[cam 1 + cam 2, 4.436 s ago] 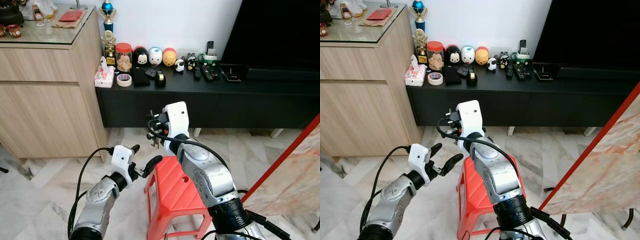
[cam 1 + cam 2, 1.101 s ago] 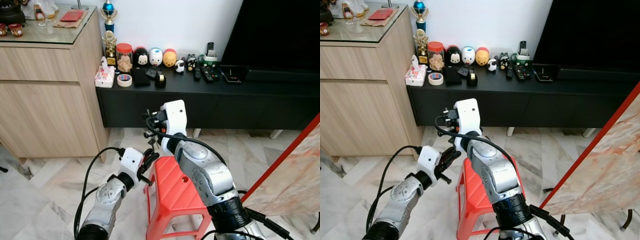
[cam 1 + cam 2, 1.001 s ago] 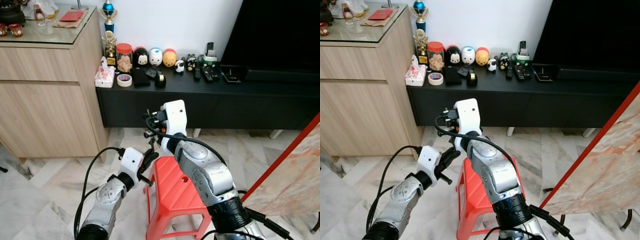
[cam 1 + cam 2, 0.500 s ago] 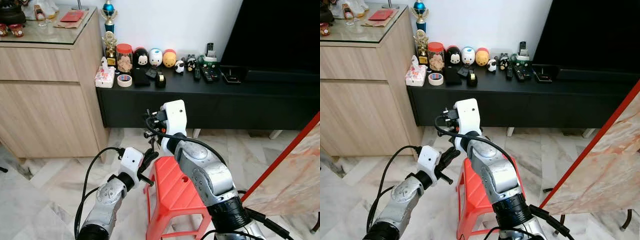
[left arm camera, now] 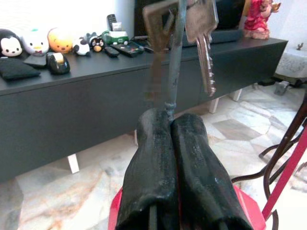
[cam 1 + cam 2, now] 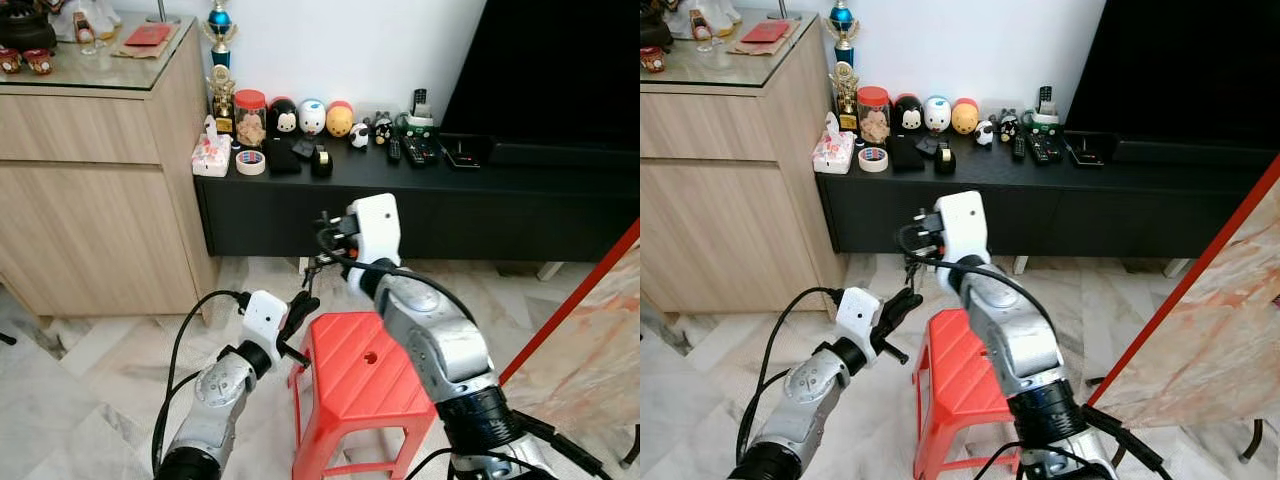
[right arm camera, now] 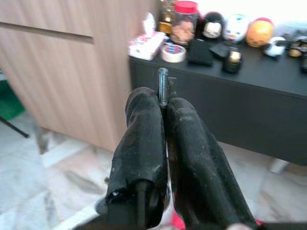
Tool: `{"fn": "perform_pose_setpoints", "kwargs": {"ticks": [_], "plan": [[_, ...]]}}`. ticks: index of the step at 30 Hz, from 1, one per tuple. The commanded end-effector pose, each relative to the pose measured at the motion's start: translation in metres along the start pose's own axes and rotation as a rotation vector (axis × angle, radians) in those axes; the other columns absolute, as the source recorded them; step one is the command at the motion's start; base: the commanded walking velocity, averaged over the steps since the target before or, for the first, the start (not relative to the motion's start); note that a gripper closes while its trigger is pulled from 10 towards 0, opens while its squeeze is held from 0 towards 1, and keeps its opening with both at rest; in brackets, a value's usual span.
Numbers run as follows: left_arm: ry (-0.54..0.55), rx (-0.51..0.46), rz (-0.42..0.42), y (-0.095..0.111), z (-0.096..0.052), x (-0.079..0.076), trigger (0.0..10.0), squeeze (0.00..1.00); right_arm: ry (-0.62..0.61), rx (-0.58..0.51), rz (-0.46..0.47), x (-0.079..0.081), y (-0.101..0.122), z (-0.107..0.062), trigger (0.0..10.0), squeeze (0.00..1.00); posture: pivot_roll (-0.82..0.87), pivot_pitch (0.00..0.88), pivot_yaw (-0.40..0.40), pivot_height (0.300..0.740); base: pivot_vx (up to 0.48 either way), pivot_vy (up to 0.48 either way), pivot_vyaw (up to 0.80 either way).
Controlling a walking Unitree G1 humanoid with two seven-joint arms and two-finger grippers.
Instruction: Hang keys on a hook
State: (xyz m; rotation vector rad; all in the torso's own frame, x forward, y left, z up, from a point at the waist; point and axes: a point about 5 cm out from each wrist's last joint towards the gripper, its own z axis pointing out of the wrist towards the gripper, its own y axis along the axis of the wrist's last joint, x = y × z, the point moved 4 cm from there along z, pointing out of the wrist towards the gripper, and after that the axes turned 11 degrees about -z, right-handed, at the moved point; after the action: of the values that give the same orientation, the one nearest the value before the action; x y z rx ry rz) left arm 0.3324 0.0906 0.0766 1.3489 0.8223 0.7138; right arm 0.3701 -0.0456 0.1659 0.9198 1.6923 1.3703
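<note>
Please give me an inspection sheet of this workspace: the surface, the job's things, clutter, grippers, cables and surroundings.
Surface: marble floor, with a red stool before the robot.
Job's things: keys, held above the stool's edge.
Clutter: on the black console, a tape roll, jar, tissue pack, toy figures, remotes.
Grippers: left gripper and right gripper both shut on metal pieces.
Cables: black cable loops off the left arm.
Surroundings: wooden cabinet, dark TV, red-edged board.
</note>
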Motion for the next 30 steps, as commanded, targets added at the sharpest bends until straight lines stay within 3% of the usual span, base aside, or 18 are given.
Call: {"fn": "perform_pose_setpoints", "kwargs": {"ticks": [1,5,10,22,30], "plan": [[0.025,-0.006,-0.025,0.000,-0.003,0.006,0.0,0.00,-0.097,-0.006,-0.008,-0.027,-0.001,-0.005,10.0,0.00,0.00,0.000,-0.134,0.740,0.000,0.000,0.00],[0.027,-0.011,-0.030,0.002,-0.003,0.008,0.0,0.00,-0.166,0.048,-0.018,-0.048,-0.019,-0.013,10.0,0.00,0.00,0.000,-0.134,0.740,0.000,0.000,0.00],[0.018,-0.009,-0.031,0.002,-0.003,0.007,0.0,0.00,-0.201,0.099,-0.024,-0.061,-0.037,-0.019,10.0,0.00,0.00,0.000,-0.130,0.740,0.000,0.000,0.00],[0.031,-0.022,-0.037,0.005,-0.004,0.010,0.0,0.00,-0.214,0.188,0.010,-0.059,-0.074,-0.022,10.0,0.00,0.01,0.000,-0.129,0.740,0.000,0.000,0.00],[0.034,-0.029,-0.038,0.007,-0.002,0.009,0.0,0.00,-0.218,0.196,0.008,-0.060,-0.080,-0.022,10.0,0.00,0.00,0.000,-0.128,0.740,0.000,0.000,0.00]]}}
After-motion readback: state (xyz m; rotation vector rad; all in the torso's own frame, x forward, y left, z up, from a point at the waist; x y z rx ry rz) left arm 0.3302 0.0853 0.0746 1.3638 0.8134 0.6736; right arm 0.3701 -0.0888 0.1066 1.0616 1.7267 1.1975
